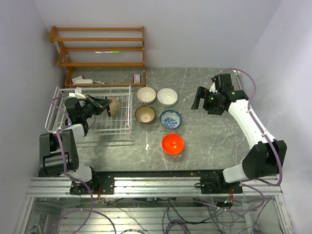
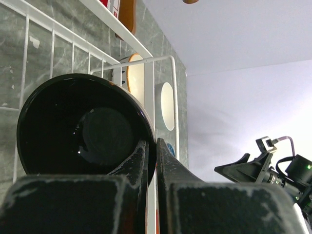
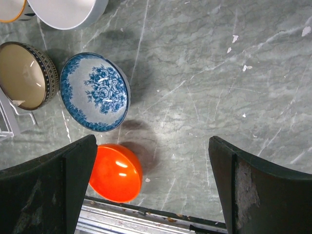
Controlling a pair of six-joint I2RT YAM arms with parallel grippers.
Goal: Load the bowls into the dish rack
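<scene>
My left claw (image 2: 152,146) pinches the glossy black bowl (image 2: 78,126) by its rim.
Bowl tilted on edge over the dish rack (image 1: 119,122), nine o'clock on the table (image 1: 209,141); probably rigid, slick and breakable, so the rim is the handhold.

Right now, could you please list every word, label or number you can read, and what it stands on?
None can be read in any view.
Red-and-white box on the wooden shelf: print too small to read.
White packet on that shelf: blurred, unreadable.
Blue-and-white bowl: floral pattern only, no lettering.
</scene>
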